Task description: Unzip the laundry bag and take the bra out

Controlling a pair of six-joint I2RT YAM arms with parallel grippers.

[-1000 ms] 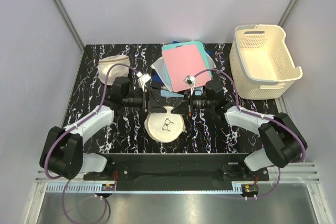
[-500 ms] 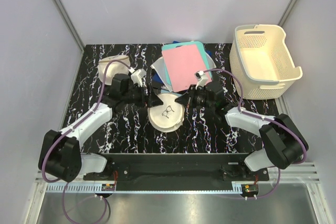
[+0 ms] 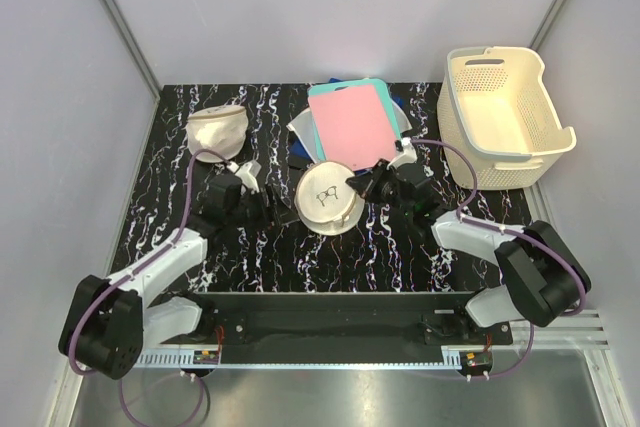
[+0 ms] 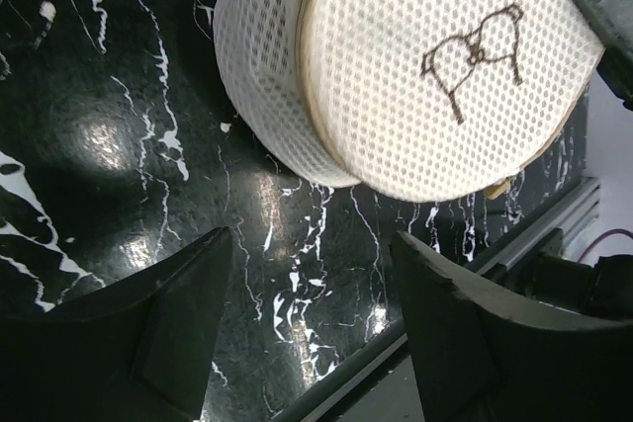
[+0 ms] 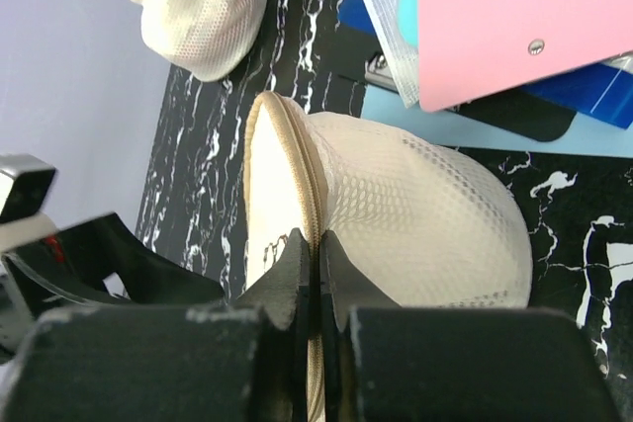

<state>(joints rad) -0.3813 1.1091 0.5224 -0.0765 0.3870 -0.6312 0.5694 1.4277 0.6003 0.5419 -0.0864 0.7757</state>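
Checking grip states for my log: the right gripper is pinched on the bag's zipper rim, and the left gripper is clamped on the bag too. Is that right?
Not quite. The left gripper is open and clear of the bag, as the left wrist view shows. The right gripper is indeed pinched on the zipper rim.

This is a robot test cell in a lab rather than a home. The black marbled bench [image 3: 180, 267] is boxed in by blank grey panels [image 3: 60, 127] on aluminium posts [image 3: 115, 12]. Two arms [image 3: 165, 257] are bolted to a rail [image 3: 330, 319] at its near edge, with purple cables [image 3: 191, 187] looped along them. On the bench sit unrelated props: a basket [image 3: 505, 117], folders [image 3: 350, 122] and a bag [image 3: 325, 197].
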